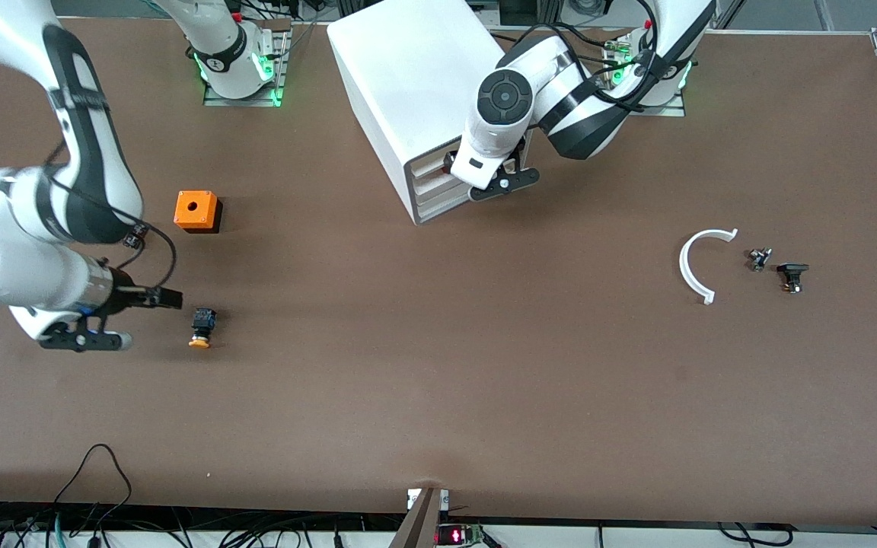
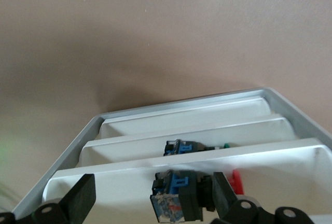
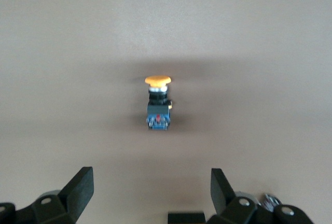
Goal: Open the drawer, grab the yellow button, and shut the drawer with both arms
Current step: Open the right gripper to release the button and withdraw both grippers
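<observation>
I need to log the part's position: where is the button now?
The button lies on the table toward the right arm's end, nearer the camera than the orange cube, beside the open right tool.

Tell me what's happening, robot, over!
Right gripper open beside the orange button, button lying loose on the table. Left gripper open at the top drawer, drawer not shut. Nothing in the way.

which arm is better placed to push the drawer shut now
Left. The left pincer is open right at the cabinet front, with the drawer just before it. The right pincer is open beside the button on the table.
</observation>
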Action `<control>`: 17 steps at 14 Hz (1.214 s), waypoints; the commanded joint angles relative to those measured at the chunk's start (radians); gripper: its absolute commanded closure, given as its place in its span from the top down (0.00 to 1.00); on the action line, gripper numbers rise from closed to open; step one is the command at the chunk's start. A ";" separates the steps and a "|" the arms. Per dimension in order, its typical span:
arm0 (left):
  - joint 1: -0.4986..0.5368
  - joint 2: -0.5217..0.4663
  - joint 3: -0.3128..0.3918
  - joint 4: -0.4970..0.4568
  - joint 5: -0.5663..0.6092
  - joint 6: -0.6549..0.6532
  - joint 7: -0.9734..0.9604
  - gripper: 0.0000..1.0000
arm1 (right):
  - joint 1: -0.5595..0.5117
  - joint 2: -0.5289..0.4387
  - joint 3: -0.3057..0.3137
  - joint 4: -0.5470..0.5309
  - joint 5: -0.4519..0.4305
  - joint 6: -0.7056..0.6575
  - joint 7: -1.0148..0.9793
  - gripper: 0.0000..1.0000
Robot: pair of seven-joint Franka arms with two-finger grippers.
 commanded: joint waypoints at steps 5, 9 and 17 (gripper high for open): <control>0.134 -0.008 -0.001 0.187 0.017 -0.153 0.318 0.99 | -0.005 -0.271 0.016 -0.022 0.004 -0.206 0.014 1.00; 0.222 -0.010 0.013 0.346 0.113 -0.381 0.560 0.99 | -0.001 -0.303 0.022 0.100 0.024 -0.349 0.000 1.00; 0.110 -0.207 0.446 0.378 0.095 -0.422 1.138 1.00 | -0.001 -0.309 0.022 0.164 0.014 -0.392 0.011 1.00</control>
